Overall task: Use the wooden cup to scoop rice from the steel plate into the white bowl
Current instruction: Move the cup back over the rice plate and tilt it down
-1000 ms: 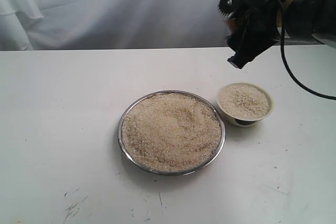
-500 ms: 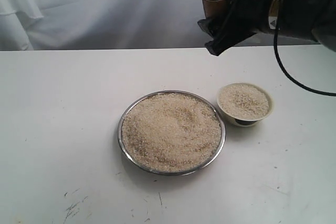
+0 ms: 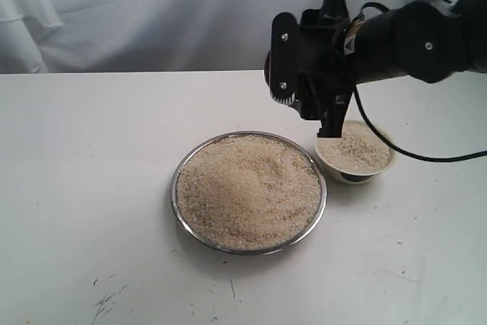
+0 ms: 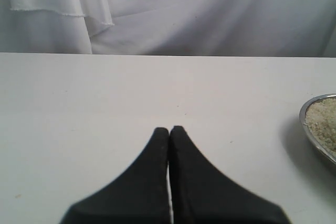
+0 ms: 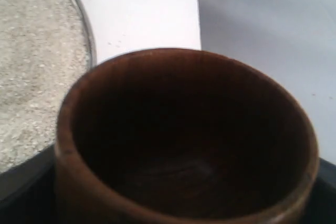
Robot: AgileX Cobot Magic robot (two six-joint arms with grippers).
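Right pincer: jaws spread wide and clasped around the cup, black pads showing on either side of its wall in the wrist view. The cup's dark inside shows no grains, so I judge it empty and ready for another scoop. Its mouth is turned toward the wrist camera, with the heap in view beyond its rim, which looks like a set-up for digging in at a slant. From the outside view the pincer hangs high beyond the far right edge of the plate, one finger crossing in front of the bowl. Whether it touches the bowl I cannot tell. Rice lies heaped across the plate, and the bowl just to its right is already filled near the rim. Left pincer: tips pressed together, holding nothing, parked over bare table well away from the work, presumably to keep clear. Against a second ago, the right arm has come down and leftward from high behind the bowl, and it is now turned so the cup is nearly hidden from outside. Plate, bowl and both rice levels look unchanged.
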